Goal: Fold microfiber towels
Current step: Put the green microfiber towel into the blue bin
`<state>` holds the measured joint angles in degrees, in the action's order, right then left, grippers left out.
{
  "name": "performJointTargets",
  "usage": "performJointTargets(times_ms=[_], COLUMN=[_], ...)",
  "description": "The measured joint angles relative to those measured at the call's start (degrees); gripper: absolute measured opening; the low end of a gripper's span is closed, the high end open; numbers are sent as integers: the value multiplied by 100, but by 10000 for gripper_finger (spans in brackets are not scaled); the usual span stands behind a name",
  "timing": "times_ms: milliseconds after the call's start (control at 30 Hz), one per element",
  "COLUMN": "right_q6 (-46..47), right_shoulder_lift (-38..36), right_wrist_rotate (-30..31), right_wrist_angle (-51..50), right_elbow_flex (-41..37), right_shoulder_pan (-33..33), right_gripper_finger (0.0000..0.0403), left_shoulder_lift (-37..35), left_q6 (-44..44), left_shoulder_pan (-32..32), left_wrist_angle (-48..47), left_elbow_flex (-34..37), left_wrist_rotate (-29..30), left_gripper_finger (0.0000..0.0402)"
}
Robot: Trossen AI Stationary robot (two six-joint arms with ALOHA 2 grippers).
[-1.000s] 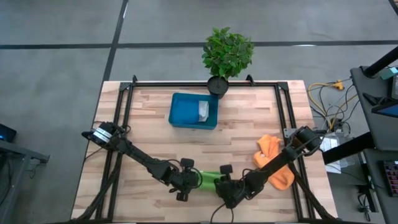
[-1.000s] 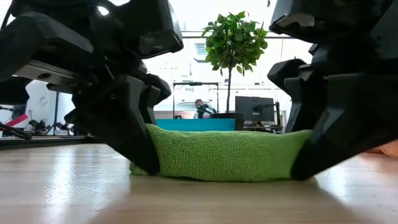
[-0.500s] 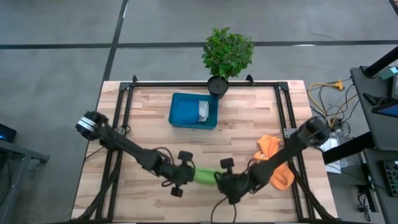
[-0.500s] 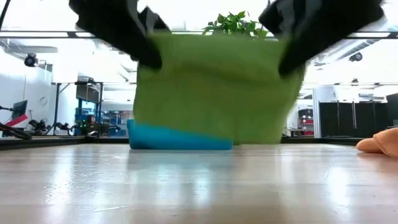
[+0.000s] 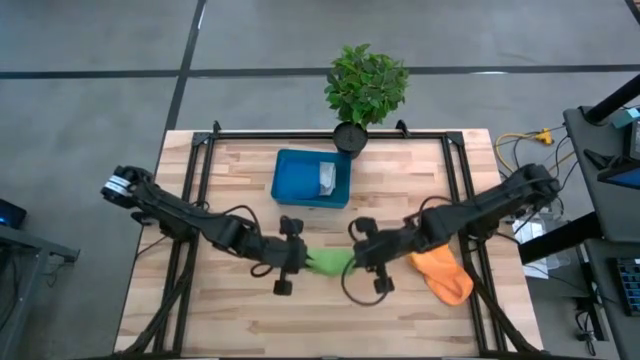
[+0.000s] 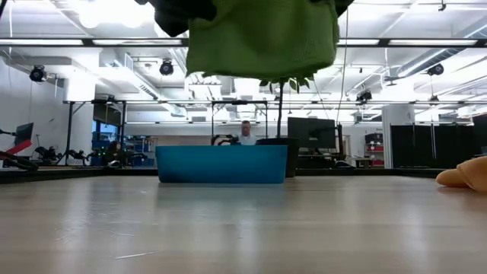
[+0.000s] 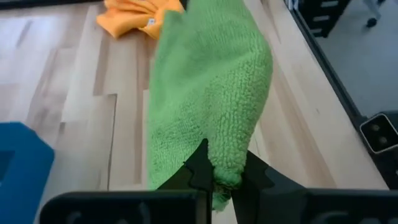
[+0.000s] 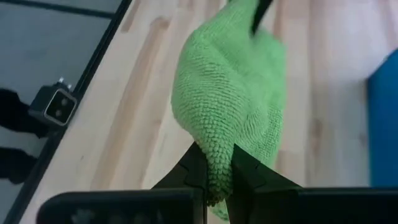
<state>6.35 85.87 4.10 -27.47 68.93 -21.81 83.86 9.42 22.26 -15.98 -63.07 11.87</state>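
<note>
Holding the lime green towel (image 5: 328,263) between us, we have it slung in the air above the middle of the table (image 5: 400,190), its long axis running arm to arm. Our left gripper (image 7: 219,180) is pinched tight on one end of the cloth and our right gripper (image 8: 214,171) is pinched tight on the other, so neither arm is nearer; the towel sags between the two clamps. From table height its lower edge hangs well clear of the wood (the boards beneath it lie bare).

The blue tray (image 5: 300,180), with the grey-white towel (image 5: 326,179) in it, sits farther back, near the potted plant (image 5: 365,85). The orange towel (image 5: 440,272) lies crumpled just beside our right arm, on the right side. The open room for laying the cloth down, we judge, is the bare front and left of the table.
</note>
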Motion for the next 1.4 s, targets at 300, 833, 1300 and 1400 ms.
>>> performJointTargets(times_ms=[300,833,1300,1400], right_q6=[31,-101,-33,-39], right_shoulder_lift=[-507,-330,439,745], right_wrist_rotate=[-22,-612,-1234,-1216], right_wrist_angle=[-87,930,1960,2035], right_elbow_flex=[-394,-826,-767,-496], right_shoulder_pan=[496,1888,3591,3812], right_gripper_finger=[18,18,18,18], left_shoulder_lift=[-56,-356,-953,-998], left_q6=[981,1122,-1210,-1824], left_shoulder_pan=[-67,-1137,-3872,-4314], left_wrist_angle=[-122,-1438,-1438,-1372], left_elbow_flex=[0,67,434,506], left_wrist_rotate=[474,708,-742,-832], left_gripper_finger=[11,11,11,11])
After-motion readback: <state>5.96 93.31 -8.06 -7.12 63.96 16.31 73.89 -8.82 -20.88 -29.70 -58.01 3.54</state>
